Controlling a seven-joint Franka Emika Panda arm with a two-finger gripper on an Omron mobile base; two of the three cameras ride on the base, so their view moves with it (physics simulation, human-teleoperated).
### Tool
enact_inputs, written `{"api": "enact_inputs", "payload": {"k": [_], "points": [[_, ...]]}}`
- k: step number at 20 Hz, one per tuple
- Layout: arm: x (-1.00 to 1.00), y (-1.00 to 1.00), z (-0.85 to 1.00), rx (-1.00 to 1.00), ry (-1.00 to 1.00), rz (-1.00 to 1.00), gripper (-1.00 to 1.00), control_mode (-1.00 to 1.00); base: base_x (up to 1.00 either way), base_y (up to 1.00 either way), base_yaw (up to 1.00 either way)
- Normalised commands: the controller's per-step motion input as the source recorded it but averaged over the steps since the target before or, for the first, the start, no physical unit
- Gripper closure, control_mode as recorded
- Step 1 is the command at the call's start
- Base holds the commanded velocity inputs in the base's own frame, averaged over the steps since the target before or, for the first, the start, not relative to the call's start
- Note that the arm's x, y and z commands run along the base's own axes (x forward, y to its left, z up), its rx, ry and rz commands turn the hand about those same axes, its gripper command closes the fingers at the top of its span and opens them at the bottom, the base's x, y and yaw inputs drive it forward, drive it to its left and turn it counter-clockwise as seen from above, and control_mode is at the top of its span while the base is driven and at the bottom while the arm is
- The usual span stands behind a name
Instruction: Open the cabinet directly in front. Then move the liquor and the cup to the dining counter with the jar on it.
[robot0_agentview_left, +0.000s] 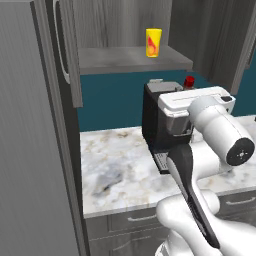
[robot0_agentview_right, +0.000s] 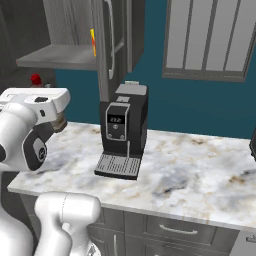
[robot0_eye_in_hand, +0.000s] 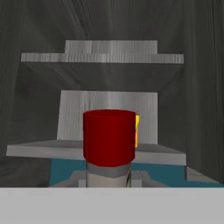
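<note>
cabinet (robot0_agentview_left: 125, 60): standing open, shelf edge facing out
cup (robot0_agentview_left: 153, 42): sitting near shelf edge
liquor (robot0_eye_in_hand: 108, 146): fingers gripping it narrowly, cup peeking at 3 o'clock

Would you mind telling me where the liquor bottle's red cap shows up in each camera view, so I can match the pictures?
Left base view: the red cap peeks above the white hand, right of centre, below the shelf.
Right base view: it sits at the far left, above the hand.
Hand view: it looms large at centre.
Shared landmark: the yellow cup on the open cabinet's shelf.
</note>
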Motion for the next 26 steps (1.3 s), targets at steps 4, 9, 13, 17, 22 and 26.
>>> {"api": "enact_inputs", "payload": {"k": [4,9,13,17,22,26], "points": [[0.0,0.0,0.0,0.0,0.0,0.0,1.0,-1.0,0.0,0.0,0.0],[-0.08,0.0,-0.02,0.0,0.0,0.0,1.0,1.0,-0.28,0.0,0.0],[0.0,0.0,0.0,0.0,0.0,0.0,1.0,1.0,-0.8,0.0,-0.01],[0.0,0.0,0.0,0.0,0.0,0.0,1.0,1.0,-0.83,0.03,-0.34],[0.0,0.0,0.0,0.0,0.0,0.0,1.0,1.0,-0.3,0.05,-0.96],[0.0,0.0,0.0,0.0,0.0,0.0,1.0,1.0,0.0,0.0,-1.0]]}}
